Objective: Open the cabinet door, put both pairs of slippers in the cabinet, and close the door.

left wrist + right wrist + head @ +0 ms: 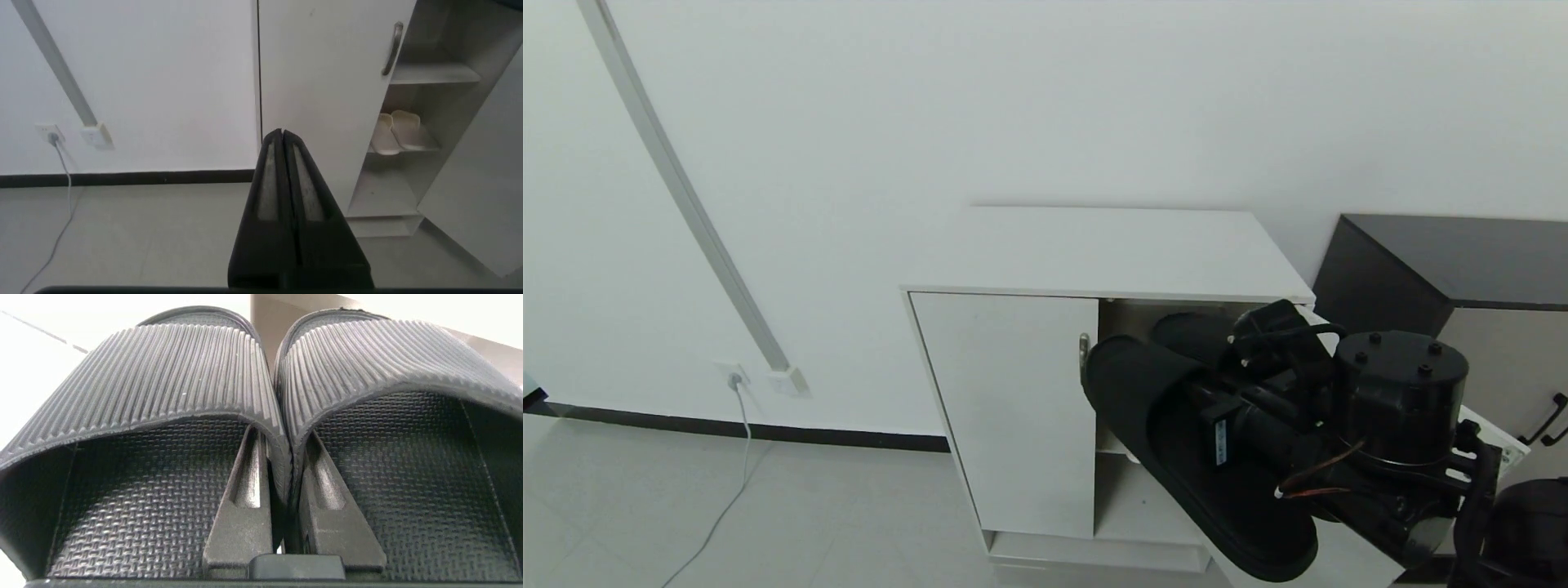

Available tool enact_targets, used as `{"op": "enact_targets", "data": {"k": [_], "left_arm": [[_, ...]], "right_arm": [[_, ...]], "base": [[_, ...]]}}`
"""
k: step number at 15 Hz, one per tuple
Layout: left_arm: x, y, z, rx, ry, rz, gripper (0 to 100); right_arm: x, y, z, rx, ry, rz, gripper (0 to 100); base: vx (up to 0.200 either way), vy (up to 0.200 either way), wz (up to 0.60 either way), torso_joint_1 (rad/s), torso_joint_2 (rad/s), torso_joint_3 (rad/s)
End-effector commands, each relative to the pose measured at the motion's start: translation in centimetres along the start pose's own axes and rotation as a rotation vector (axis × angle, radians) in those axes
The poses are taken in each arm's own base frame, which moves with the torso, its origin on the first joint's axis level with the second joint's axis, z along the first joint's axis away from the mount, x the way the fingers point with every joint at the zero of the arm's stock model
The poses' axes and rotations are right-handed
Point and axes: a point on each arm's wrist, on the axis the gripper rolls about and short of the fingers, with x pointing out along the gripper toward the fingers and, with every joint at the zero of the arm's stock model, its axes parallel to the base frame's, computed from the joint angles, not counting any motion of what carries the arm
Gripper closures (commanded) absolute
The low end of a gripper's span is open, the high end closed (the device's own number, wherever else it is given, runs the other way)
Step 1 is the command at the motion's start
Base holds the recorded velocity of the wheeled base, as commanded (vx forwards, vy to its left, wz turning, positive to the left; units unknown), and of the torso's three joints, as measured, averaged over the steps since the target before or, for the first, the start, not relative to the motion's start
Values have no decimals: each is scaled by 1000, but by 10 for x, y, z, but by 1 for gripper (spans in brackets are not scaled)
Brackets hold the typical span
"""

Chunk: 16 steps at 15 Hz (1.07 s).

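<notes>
White wall behind, and one white cabinet is standing with its right door swung open. The right tool is clamping two black slippers by their touching inner walls, right at the opening. Two pale slippers are sitting on a shelf inside. The left tool is hanging empty, fingers pressed together.

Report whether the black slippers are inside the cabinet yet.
Out: the right gripper holds the black slippers in front of the cabinet, toe overlapping its shut door.
</notes>
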Motion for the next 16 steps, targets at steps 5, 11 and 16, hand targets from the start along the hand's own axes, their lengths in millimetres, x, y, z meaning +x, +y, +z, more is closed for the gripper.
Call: {"op": "enact_targets", "data": {"k": [5,11,16], "left_arm": [[0,0,0,-1,1,0,100],[0,0,0,-1,1,0,100],[0,0,0,-1,1,0,100]], "right_arm": [[-1,0,-2,-3,5,-2,100],[-1,0,-3,-5,9,-2,100],[0,0,-3,-3,9,-2,100]], "base": [[0,0,0,0,0,0],[0,0,0,-89,224,135],[0,0,0,-189,497,304]]}}
